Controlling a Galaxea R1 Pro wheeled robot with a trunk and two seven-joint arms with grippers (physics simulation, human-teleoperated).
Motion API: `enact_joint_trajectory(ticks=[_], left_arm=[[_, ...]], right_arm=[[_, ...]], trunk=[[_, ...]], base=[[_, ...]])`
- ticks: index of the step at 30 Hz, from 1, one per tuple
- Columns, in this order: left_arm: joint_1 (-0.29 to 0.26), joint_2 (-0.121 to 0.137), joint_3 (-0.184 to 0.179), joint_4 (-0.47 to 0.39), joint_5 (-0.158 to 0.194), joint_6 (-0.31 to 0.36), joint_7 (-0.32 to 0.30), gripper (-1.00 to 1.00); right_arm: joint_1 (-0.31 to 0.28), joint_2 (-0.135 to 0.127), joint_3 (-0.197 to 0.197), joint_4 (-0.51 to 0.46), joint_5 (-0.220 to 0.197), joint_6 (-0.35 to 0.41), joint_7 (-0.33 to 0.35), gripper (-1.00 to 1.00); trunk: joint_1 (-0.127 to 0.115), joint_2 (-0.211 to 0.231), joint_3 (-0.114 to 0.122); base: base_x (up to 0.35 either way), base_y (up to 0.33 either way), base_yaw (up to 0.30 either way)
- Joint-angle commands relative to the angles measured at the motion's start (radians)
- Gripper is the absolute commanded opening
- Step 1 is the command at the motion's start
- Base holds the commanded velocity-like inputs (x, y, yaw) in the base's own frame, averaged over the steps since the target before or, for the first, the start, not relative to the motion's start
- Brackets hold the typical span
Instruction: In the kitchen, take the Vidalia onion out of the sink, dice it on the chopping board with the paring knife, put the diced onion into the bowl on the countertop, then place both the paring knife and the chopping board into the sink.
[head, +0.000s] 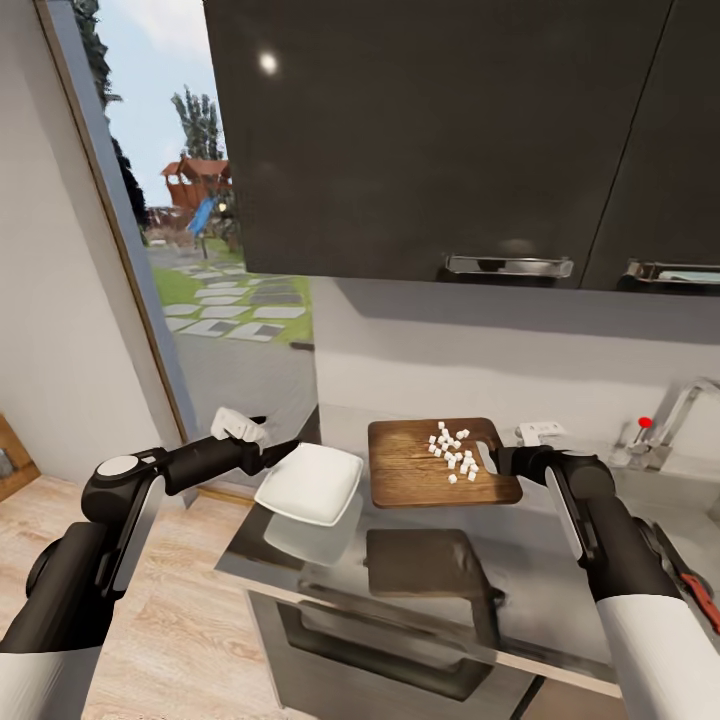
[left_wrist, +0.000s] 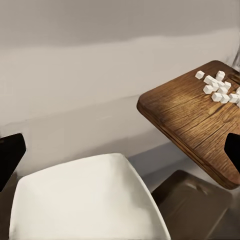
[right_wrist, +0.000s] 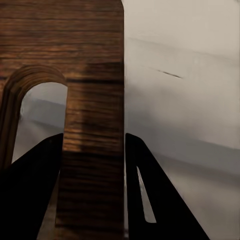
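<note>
The board (head: 425, 468) hangs in the air above the tabletop (head: 560, 590), held at its slotted end by the right tool (head: 497, 460). In the right wrist view the two dark fingers (right_wrist: 150, 200) sit on either side of the strip of wood beside the handle slot, closed on the board (right_wrist: 92, 100). The white onion cubes (head: 452, 452) lie scattered on the half of the board nearest that tool, close to the handle.

The bowl (head: 312, 483) stands on the tabletop, with the left tool (head: 285, 452) at its far left rim. The left wrist view shows the bowl (left_wrist: 85, 200) beyond the wide-open dark fingertips (left_wrist: 10, 155), so it is not clamped.

What matters for the pour is that the bowl lies just to the left of the board's free end and slightly lower, the two nearly touching. The board's long axis runs left to right, straight toward the bowl. The cubes are at the wrong end, so the right arm will probably have to raise the handle end and let them slide the whole length of the board. Pieces could spill off the board's long edges or overshoot the shallow bowl.

The tap (head: 665, 425) with its red dot stands to the right, behind the right arm.
</note>
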Motion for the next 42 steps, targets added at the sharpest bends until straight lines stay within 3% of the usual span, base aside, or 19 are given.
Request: enact_joint_trajectory(ticks=[1,42], left_arm=[[-0.001,0.000,0.000,0.000,0.004,0.008,-0.001,1.00],[-0.001,0.000,-0.001,0.000,0.004,0.008,-0.001,1.00]], right_arm=[[-0.001,0.000,-0.001,-0.001,0.008,0.004,0.008,-1.00],[-0.001,0.000,-0.001,-0.001,0.008,0.005,0.008,-1.00]], trunk=[[0.001,-0.002,-0.002],[0.001,-0.002,-0.002]], base=[[0.000,0.000,0.186],[0.000,0.000,0.190]])
